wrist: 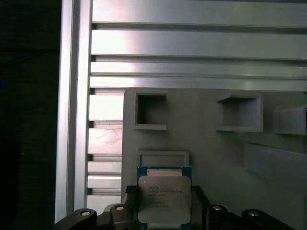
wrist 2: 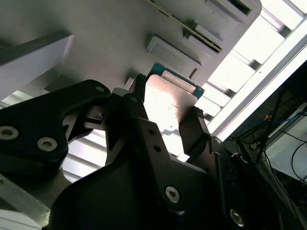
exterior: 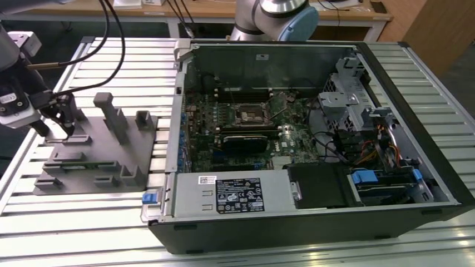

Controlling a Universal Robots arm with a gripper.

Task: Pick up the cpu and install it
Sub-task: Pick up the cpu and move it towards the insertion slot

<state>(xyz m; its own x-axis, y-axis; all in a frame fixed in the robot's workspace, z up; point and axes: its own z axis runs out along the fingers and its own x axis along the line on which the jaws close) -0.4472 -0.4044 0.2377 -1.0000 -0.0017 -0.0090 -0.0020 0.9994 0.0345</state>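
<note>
Since the pincer point(exterior: 55, 132) is clamped on the cpu point(wrist: 164, 201), with dark fingers point(wrist 2: 192, 132) pressing two opposite edges, I'd call this the pick-up step, grab basically made. In the first wrist view the chip sits pale face up, just beside an empty square recess point(wrist: 163, 158) in the grey parts holder point(exterior: 97, 150), so I reckon it's just clear of its seat, though I can't be sure. All this is on the slatted worktop point(exterior: 74, 222), at the exterior view's left. The socket point(exterior: 250, 115) on the motherboard point(exterior: 222, 119) inside the open PC case point(exterior: 312, 236) is well apart and not yet filled. Getting there calls for a level carry, a steady grip, and squaring the chip to the socket frame.
</note>
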